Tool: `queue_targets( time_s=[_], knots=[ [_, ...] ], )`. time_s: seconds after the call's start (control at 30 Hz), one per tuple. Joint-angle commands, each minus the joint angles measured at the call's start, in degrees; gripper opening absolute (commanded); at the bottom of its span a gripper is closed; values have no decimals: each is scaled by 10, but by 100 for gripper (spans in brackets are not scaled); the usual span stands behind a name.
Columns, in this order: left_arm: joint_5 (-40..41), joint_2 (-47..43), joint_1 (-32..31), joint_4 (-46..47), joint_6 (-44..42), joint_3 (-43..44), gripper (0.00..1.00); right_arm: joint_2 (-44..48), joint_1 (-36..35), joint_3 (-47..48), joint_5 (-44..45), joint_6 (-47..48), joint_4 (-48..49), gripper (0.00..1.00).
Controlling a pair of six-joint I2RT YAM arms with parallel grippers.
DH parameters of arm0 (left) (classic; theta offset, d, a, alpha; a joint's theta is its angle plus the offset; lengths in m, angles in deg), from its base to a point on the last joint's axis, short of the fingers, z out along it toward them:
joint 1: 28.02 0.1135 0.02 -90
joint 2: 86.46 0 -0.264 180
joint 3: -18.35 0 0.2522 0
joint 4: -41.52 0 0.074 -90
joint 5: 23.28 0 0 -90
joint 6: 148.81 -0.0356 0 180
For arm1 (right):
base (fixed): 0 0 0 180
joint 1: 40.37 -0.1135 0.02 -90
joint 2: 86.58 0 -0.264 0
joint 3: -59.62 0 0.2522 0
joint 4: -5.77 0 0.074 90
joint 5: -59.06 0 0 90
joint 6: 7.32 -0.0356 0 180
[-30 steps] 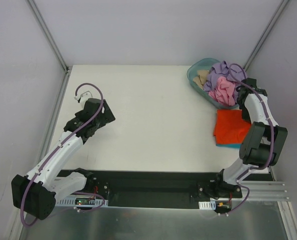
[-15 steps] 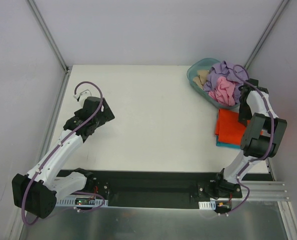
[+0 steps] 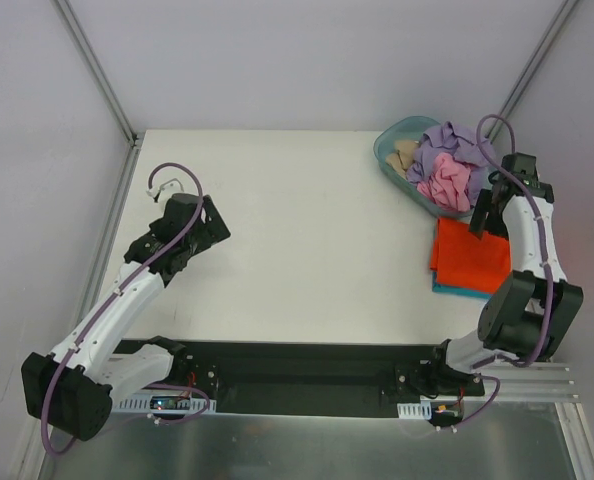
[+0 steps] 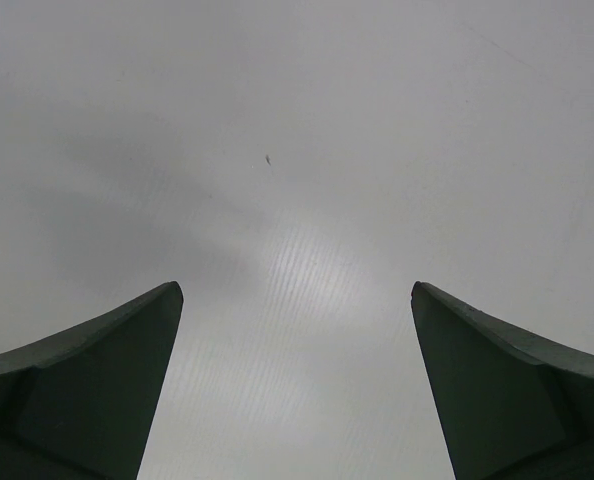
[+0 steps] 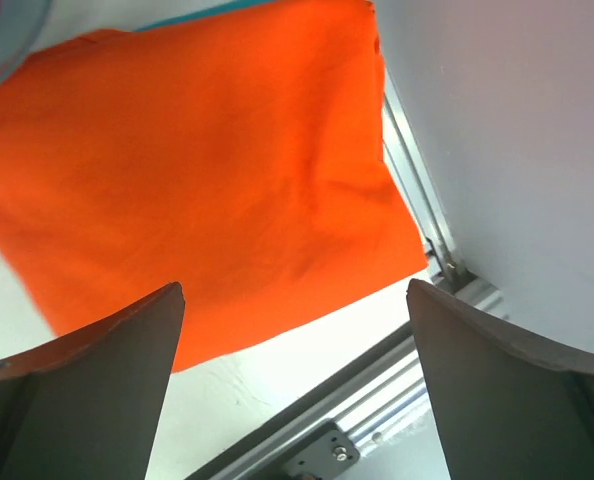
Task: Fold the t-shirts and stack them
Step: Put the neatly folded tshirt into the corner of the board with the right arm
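A folded bright orange t-shirt point(image 3: 467, 256) lies flat at the right edge of the table, on top of a teal t-shirt point(image 3: 449, 291) whose edge shows below it. My right gripper point(image 3: 483, 212) hovers open above the orange shirt's far end. In the right wrist view the right gripper point(image 5: 295, 290) holds nothing, with the orange shirt point(image 5: 207, 170) beneath it and a teal strip point(image 5: 197, 14) beyond. Lavender point(image 3: 449, 143), pink point(image 3: 447, 186) and beige point(image 3: 407, 155) t-shirts sit crumpled in the tub. My left gripper point(image 3: 209, 228) is open over bare table at the left; the left gripper point(image 4: 297, 290) is empty.
The translucent blue-green tub point(image 3: 389, 146) stands at the back right corner, just beyond the orange shirt. An aluminium rail point(image 5: 417, 390) runs along the table's right edge, with the enclosure wall point(image 5: 517, 120) right beside it.
My right gripper has opened, let go of the orange shirt, and risen slightly. The orange shirt now lies uncovered. The left arm has barely moved.
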Motion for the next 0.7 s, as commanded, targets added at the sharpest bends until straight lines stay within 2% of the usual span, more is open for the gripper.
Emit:
queue_targets(
  time_s=[0.0, 0.27, 0.67],
  knots=[
    [-22, -22, 5, 0, 6, 3, 99, 51, -8, -52, -54, -35, 16, 97],
    [-33, -34, 5, -2, 5, -9, 99, 36, -38, -151, -51, -92, 49, 97],
    [-36, -53, 5, -6, 10, -30, 99, -21, -47, -188, -41, -113, 77, 97]
  ],
)
